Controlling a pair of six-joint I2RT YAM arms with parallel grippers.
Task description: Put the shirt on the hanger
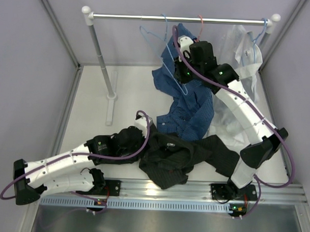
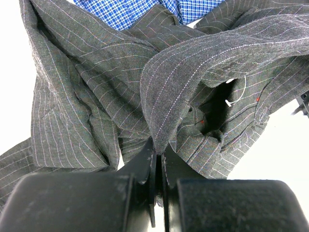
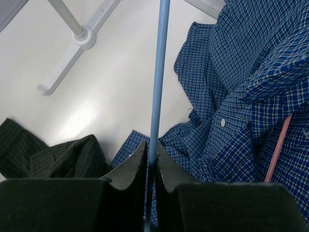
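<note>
My left gripper point(image 2: 158, 151) is pinched tight on a fold of the shirt point(image 2: 87, 96) bunched ahead of it. My right gripper point(image 3: 151, 149) clamps the hanger point(image 3: 159, 72) wire.

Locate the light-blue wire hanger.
Top view, far centre: the thin light-blue wire hanger, below the metal rail, pinched in the right tool beside the blue checked shirt.

Dark shirt point(image 1: 179, 157) crumpled on table point(image 1: 94, 109), left pincer point(image 1: 145, 145) at it, right pincer point(image 1: 180, 47) raised at light-blue hanger point(image 1: 172, 70) under rail point(image 1: 128, 16)
</note>
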